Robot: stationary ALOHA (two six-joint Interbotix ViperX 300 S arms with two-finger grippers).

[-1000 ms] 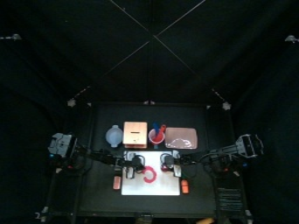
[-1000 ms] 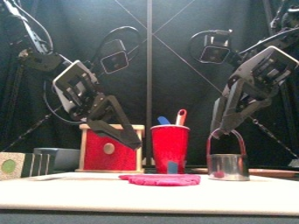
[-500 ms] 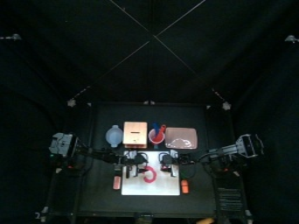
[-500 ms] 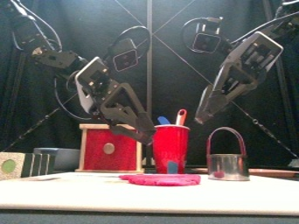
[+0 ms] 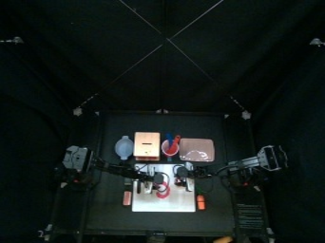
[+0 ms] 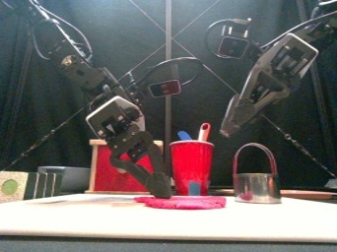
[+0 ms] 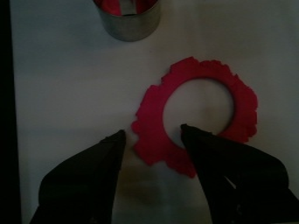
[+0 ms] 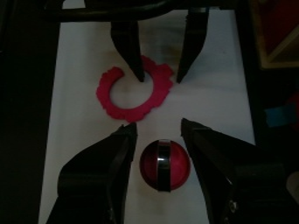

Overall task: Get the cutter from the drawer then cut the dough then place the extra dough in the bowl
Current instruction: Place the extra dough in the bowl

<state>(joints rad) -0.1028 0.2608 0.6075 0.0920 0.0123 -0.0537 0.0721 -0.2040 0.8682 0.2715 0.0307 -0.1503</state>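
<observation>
Left gripper [image 6: 158, 187] had dropped since half a second before, its arm bent steeply down. Its spread jaws straddled one side of the red dough ring [image 7: 239, 101] on the white board [image 7: 70, 87]. Right gripper [image 6: 226, 128] hung high as before, jaws apart, above the metal cutter. Cutter [image 6: 257, 187] stood right of the dough, partly cut off in the left wrist view.
</observation>
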